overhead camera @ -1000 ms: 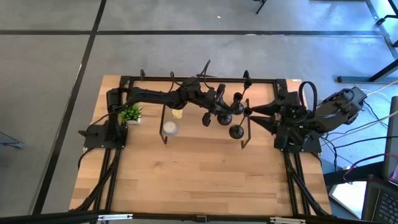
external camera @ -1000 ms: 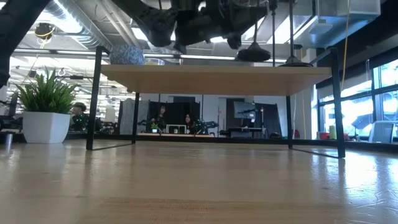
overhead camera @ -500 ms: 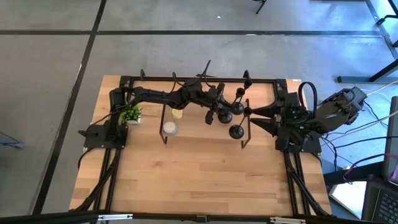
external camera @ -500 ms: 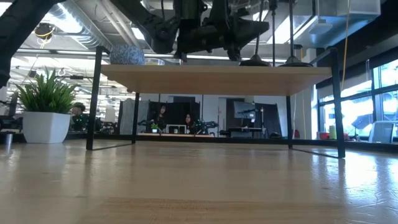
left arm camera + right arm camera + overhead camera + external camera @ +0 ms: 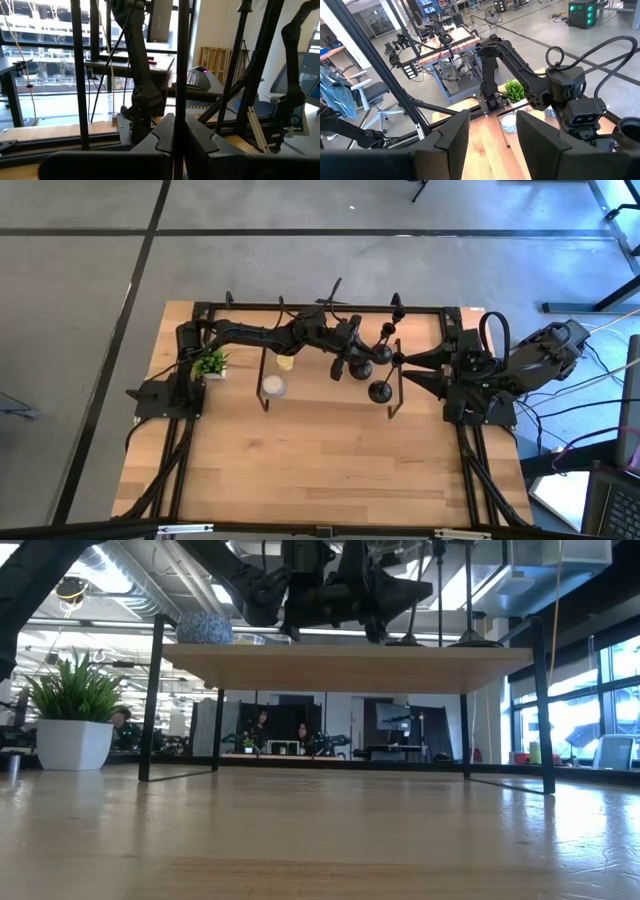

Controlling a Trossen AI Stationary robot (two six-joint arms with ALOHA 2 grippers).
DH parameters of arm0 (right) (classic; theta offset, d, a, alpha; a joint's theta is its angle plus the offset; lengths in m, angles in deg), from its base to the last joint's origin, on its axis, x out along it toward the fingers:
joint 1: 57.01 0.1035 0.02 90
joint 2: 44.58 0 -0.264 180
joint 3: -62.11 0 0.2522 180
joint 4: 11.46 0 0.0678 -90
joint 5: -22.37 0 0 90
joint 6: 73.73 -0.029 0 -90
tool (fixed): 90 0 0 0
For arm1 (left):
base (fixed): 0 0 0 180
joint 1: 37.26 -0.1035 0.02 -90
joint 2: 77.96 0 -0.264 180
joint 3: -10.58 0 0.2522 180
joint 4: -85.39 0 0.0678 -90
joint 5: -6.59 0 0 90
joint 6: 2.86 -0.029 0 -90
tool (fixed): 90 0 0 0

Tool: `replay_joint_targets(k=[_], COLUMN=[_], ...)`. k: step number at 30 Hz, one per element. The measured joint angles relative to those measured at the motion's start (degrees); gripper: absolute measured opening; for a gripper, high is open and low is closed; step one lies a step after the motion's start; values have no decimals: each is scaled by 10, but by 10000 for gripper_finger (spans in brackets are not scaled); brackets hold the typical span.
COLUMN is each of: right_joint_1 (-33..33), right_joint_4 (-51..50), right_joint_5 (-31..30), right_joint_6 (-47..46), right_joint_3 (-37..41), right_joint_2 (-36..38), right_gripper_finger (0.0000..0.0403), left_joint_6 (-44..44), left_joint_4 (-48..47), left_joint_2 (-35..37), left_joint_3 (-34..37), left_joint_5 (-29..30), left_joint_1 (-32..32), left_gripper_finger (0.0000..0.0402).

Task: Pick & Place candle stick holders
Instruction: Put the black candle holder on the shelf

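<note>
Three slim black candle stick holders stand on the wooden shelf. My left gripper reaches over the shelf from the table's left and is shut on the stem of one holder. A second holder stands just right of it, with its base on the shelf top. The third holder's stem rises between them. My right gripper hangs open high over the table's right side, with nothing between its fingers. My left gripper pinches the holder's thin stem between its two fingers, partway up above the base. The fingers lie level, coming from the table's left, across the stem. The holder stands upright with its round base on the shelf top.
A white candle and a yellow candle sit on the shelf's left part. A small potted plant stands on the table at the left. The near half of the table is bare wood.
My left gripper has sunk a little, still shut on the holder. A second ago the holder's base hung just clear of the shelf top. Now it rests on it. The stem has stayed upright.
</note>
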Motion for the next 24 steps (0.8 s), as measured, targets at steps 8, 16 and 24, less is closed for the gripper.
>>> replay_joint_targets(k=[8,16,24], right_joint_1=[0,0,0], right_joint_4=[0,3,3], right_joint_5=[0,0,0], right_joint_6=[0,0,0], right_joint_3=[0,0,0], right_joint_2=[0,0,0], right_gripper_finger=[167,167,167], left_joint_6=[0,0,-4], left_joint_4=[-9,-9,-10], left_joint_2=[0,0,0], left_joint_3=[0,0,0], left_joint_5=[0,0,0], left_joint_1=[0,0,1], left_gripper_finger=[14,19,26])
